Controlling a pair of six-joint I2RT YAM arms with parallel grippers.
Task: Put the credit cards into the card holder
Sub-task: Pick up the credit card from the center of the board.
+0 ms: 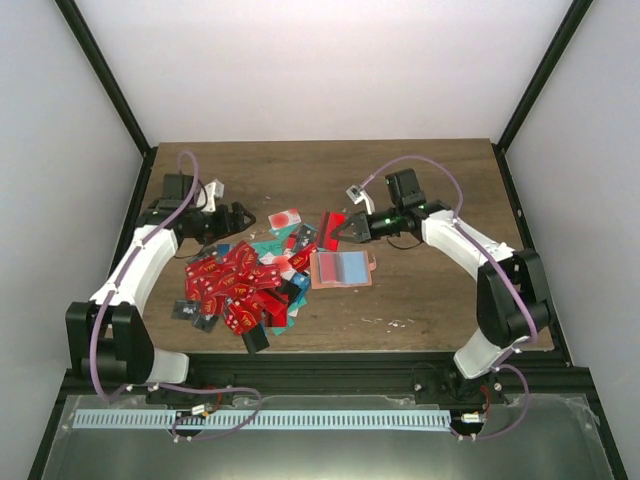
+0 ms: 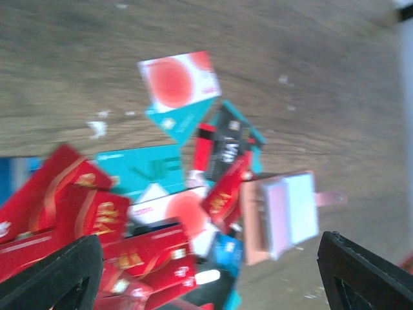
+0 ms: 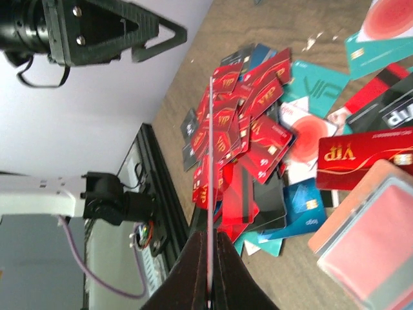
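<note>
The credit cards (image 1: 238, 285) lie in a loose pile at the table's left middle, mostly red, with some teal, black and white ones with a red spot. The salmon-pink card holder (image 1: 342, 268) lies flat just right of the pile. My right gripper (image 1: 337, 226) hovers above the holder's far side, shut on a red card (image 1: 335, 220). In the right wrist view that card (image 3: 210, 181) shows edge-on between the shut gripper (image 3: 210, 284), with the holder (image 3: 374, 252) at lower right. My left gripper (image 1: 238, 218) is open and empty beyond the pile. In the left wrist view its fingers (image 2: 58, 278) straddle the cards (image 2: 148, 252) and the holder (image 2: 284, 216).
A white card with a red spot (image 1: 285, 218) lies apart at the far side of the pile. A black card (image 1: 254, 338) lies at the pile's near edge. Black frame posts stand at the table's left and right edges.
</note>
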